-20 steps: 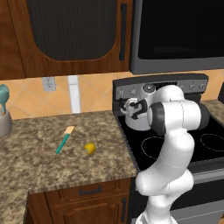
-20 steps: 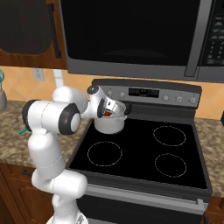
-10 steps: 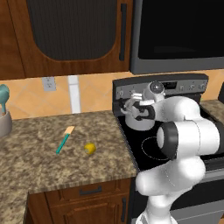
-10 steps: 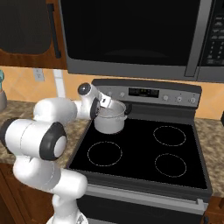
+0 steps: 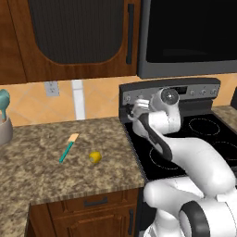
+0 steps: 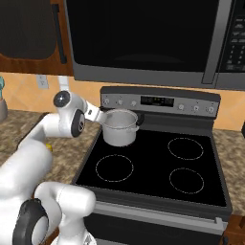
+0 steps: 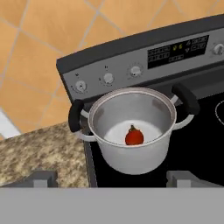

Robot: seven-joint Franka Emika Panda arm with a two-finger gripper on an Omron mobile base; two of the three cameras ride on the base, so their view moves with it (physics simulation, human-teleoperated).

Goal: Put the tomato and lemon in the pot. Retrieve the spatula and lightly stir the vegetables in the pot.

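Note:
The silver pot stands on the stove's rear left burner, and the red tomato lies on its bottom. My gripper hangs open and empty just short of the pot, on its counter side, with the fingertips wide apart. In the right base view the gripper is at the left rim of the pot. The yellow lemon rests on the granite counter. The spatula, teal-handled with a tan blade, lies just left of the lemon.
The black stovetop has three free burners, with a control panel behind and a microwave overhead. A grey holder with a thick teal utensil stands at the counter's far left. Dark cabinets hang above the counter.
The jaws have opened and the tomato now lies in the pot. The hand has drawn back from over the pot toward the counter, and the arm's elbow has swung low.

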